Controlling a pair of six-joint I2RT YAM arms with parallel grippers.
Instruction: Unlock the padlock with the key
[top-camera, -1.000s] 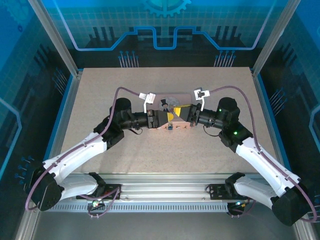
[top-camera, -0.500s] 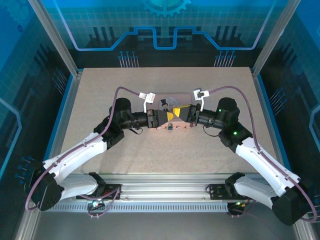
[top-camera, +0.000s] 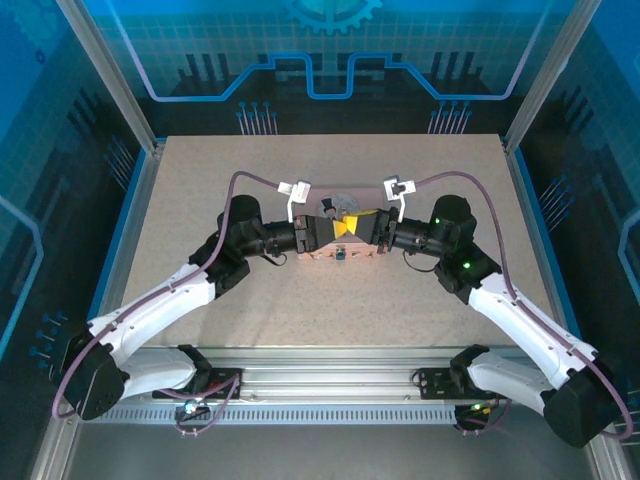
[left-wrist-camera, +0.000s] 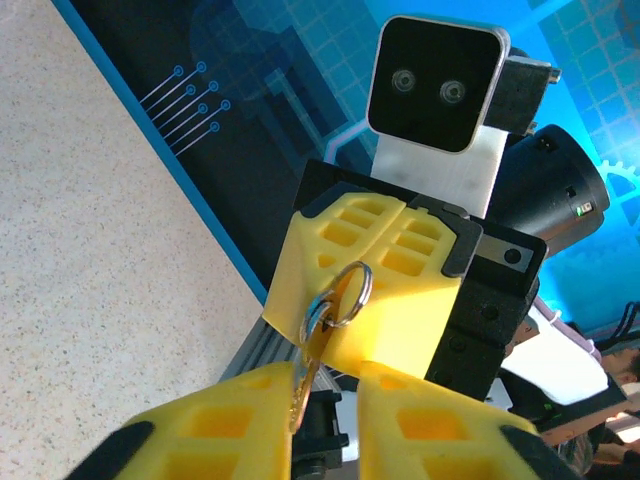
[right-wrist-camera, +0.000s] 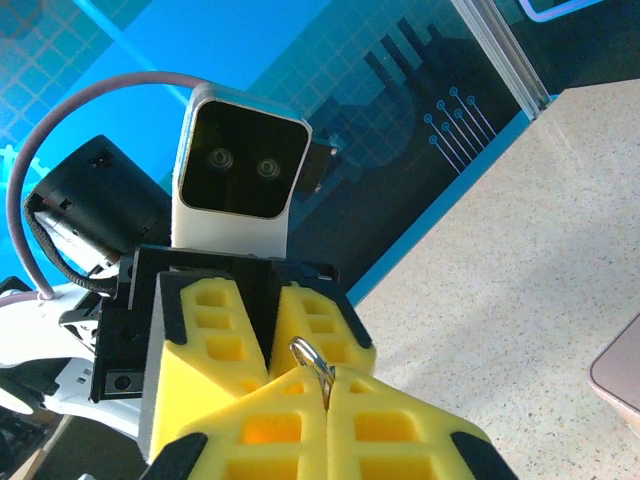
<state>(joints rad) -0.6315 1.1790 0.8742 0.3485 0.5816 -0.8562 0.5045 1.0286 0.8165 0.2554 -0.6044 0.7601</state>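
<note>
Key regrasp above box (top-camera: 333, 200): left gripper (left-wrist-camera: 325, 385) closing on key (left-wrist-camera: 303, 385), right gripper (right-wrist-camera: 328, 395) clenched on ring (left-wrist-camera: 347, 293). Likely next: right lets go, regrips key, then left lets go; padlock (top-camera: 341, 254) seemingly at box's near edge.

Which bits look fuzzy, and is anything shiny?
Left wrist view: the near fingers sit too close, so they blur; the key ring glints. Right wrist view: bright light washes the table pale.

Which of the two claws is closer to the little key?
Left. The key sits between the fingers of the left gripper; the right gripper, shut, faces it just beyond the key's ring end.
</note>
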